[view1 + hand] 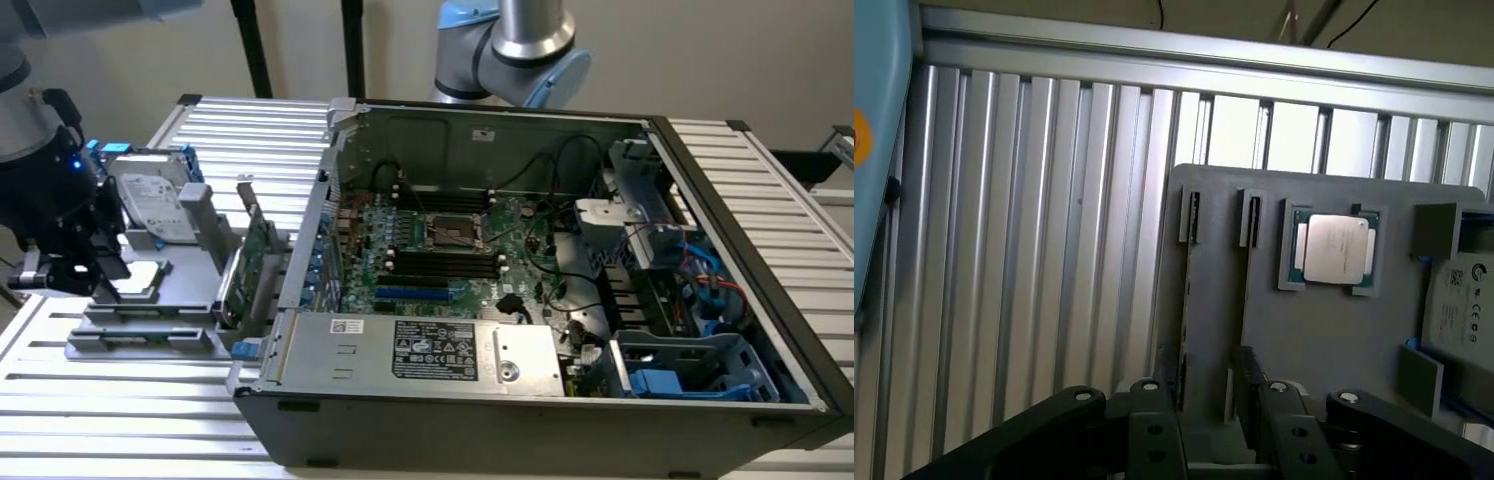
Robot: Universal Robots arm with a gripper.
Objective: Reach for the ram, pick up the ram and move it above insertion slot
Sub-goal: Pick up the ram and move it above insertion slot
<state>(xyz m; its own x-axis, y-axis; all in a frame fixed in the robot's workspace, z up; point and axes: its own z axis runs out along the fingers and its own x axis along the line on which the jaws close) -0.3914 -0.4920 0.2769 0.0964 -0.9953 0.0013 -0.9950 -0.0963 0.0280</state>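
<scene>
My black gripper (70, 272) hangs over the near end of the grey parts holder (187, 262) at the exterior view's left. In the wrist view the gripper (1214, 420) is open, and its two fingers (1154, 425) straddle the holder's (1324, 340) two narrow slotted posts (1190, 216). The ram is hidden; I cannot make out a green stick in those posts or between the fingers. The motherboard (514, 225) lies inside the open computer case (747, 310), with its long black memory slots (441, 262) beside the processor socket.
On the holder stand a silver hard drive (144, 205), a processor chip (1337, 250) and a tall green card with a metal bracket (244, 272). The case holds a power supply (414, 348), cables and drive cages. Ribbed aluminium table (1034, 260) lies all around. A second arm (527, 45) stands behind.
</scene>
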